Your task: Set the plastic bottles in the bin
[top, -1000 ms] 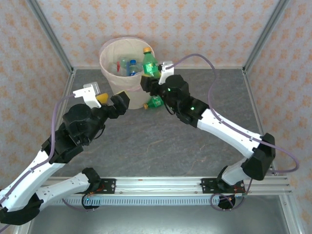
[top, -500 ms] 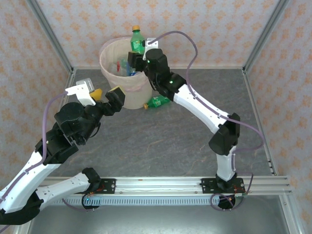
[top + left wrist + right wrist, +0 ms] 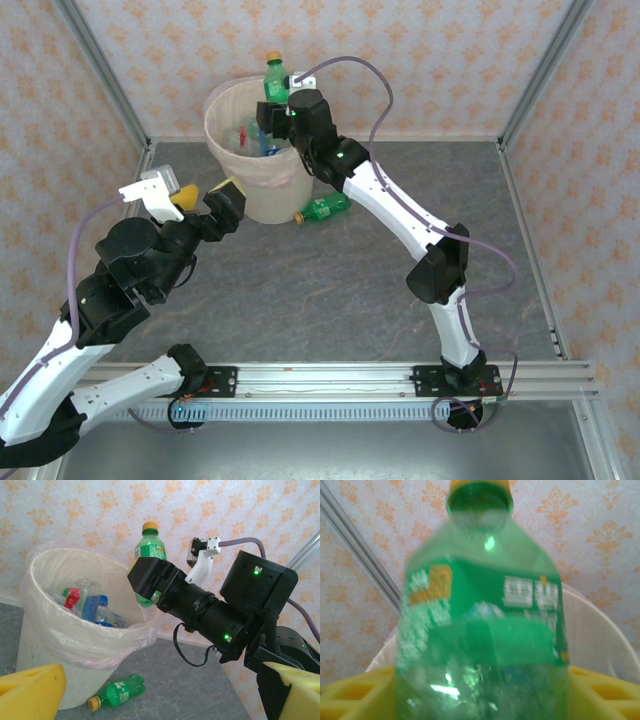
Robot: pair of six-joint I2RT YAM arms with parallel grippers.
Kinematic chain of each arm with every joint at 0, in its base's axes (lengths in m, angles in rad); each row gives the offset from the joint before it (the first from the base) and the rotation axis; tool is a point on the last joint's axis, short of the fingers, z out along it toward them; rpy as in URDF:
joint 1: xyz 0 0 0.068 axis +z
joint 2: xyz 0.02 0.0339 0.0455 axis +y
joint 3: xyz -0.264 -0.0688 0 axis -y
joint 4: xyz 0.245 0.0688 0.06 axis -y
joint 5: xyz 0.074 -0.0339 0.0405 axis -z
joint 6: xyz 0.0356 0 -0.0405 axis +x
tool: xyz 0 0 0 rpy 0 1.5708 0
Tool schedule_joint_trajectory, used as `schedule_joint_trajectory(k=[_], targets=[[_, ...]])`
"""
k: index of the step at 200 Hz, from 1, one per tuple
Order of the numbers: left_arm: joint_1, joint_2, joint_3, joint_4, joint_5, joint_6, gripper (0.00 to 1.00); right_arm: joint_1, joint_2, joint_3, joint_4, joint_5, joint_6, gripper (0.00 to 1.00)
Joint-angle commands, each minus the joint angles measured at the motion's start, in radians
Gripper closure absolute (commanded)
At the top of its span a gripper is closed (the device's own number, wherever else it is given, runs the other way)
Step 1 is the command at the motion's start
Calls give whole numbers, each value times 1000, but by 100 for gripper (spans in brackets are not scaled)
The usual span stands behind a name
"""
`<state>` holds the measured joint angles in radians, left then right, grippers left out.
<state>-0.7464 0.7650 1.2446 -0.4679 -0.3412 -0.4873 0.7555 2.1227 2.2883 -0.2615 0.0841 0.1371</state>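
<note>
The left pincer [image 3: 203,198] hangs released and empty, its yellow fingers spread wide. It sits near the left edge of the bench, just short of the bin [image 3: 258,196], and has drawn back a little toward that edge over the last second. The bin stands by the bench's far edge, left of the middle, with several bottles [image 3: 92,607] already lying inside.

The main change is above the bin. A second ago the right pincer [image 3: 274,110] held a green bottle [image 3: 275,80] at the bin's right rim. Now it has swung the bottle leftward over the mouth, cap upward. It is clenched on the bottle's lower body, which the right wrist view shows between the yellow fingers. Judging from this, letting go would drop the bottle inside.

To the right, one more green bottle [image 3: 322,209] lies on its side on the bench, just beside the bin's foot, not yet collected.
</note>
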Motion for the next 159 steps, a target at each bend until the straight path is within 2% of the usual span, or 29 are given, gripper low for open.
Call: schedule_joint_trajectory(k=[1,16,25,34,76,159], targets=[[-6,-2,7,-26,-17,26,1,-2,-15,37,-10,-21,-2,16],[-7,-4,7,-28,-15,22,1,-2,-30,33,-12,-23,4,13],[-5,-4,6,-28,-15,20,1,-3,-43,27,-11,-29,6,3],[-7,-5,3,-27,-14,18,1,-2,-57,16,-8,-30,8,0],[-6,2,-4,-20,-2,9,1,-2,-142,-87,27,-3,13,0],[-7,40,-13,0,38,8,1,-4,-388,-468,184,58,45,0]])
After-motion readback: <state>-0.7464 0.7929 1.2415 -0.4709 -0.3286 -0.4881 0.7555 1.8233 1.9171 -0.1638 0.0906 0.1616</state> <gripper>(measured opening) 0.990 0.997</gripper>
